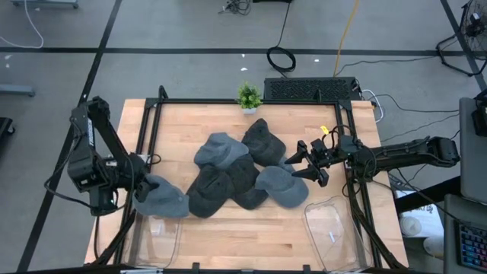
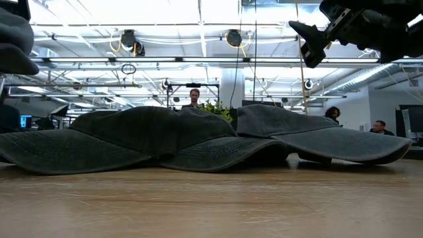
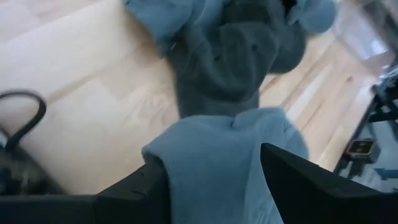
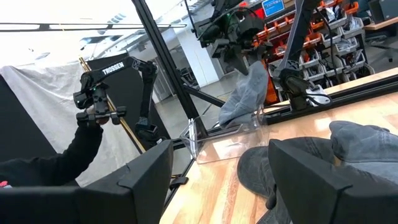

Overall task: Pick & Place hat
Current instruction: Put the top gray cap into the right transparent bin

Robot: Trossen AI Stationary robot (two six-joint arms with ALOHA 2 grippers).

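Note:
Several grey and dark caps lie heaped in the middle of the wooden table (image 1: 183,122); the pile (image 1: 236,171) fills the low view too. My left gripper (image 1: 143,183) is at the table's near left, part open around a blue-grey hat (image 1: 163,199), which also shows in the left wrist view as the hat (image 3: 217,155). My right gripper (image 1: 303,161) hovers open above the right side of the pile, over a blue-grey cap (image 1: 280,185), with nothing between its fingers. My left gripper has bunched cloth of the hat (image 3: 211,186) between its two parted fingers (image 3: 292,186). It comes from the table's left, slanting down. The hat (image 4: 247,93) hangs slack below the fingers, clear of the table, beside the near left bin.
A clear bin (image 1: 156,237) stands at the near left corner and another clear bin (image 1: 335,228) at the near right. A small potted plant (image 1: 248,97) stands at the far edge. A black frame (image 1: 152,114) rims the table. People show in the room behind.

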